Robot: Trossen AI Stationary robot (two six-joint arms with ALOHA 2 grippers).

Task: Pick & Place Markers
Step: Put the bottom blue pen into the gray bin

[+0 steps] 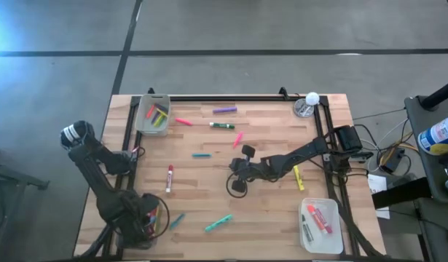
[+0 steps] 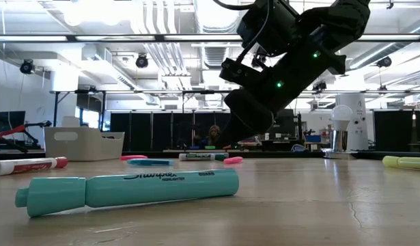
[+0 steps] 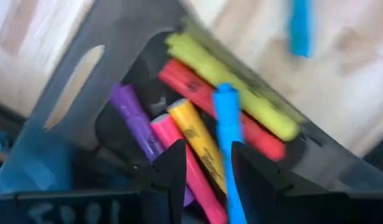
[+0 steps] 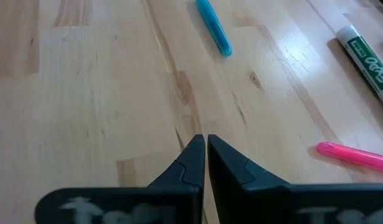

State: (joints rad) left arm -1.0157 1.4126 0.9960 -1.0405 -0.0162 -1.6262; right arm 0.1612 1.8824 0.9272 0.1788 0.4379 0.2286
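Blue marker [image 3: 227, 134] sits between the spread fingers of the left end effector [image 3: 207, 165], directly over the bin [image 3: 73, 93] at the bench's near left corner; whether the fingers grip it or have let go cannot be told. Below it in that bin lie yellow, red, orange, pink and purple markers, packed side by side. Judgement: the step is the drop into this bin; best done by parting the fingers fully and lifting straight up, so the tips do not drag a neighbour over the rim. Taking the bin as landmark: a teal marker [image 1: 218, 223] and a smaller blue one [image 1: 177, 220] lie just beside it on the bench [image 1: 267, 138], a red-capped white marker [image 1: 169, 178] a little beyond. Farther off are pink, green-labelled and purple markers, and a second bin [image 1: 153, 116] at the far left. The right end effector [image 4: 205, 163], pressed together and empty, hovers mid-bench, well apart. A third bin [image 1: 320, 224] sits at the near right. Nothing blocks the lift-out.
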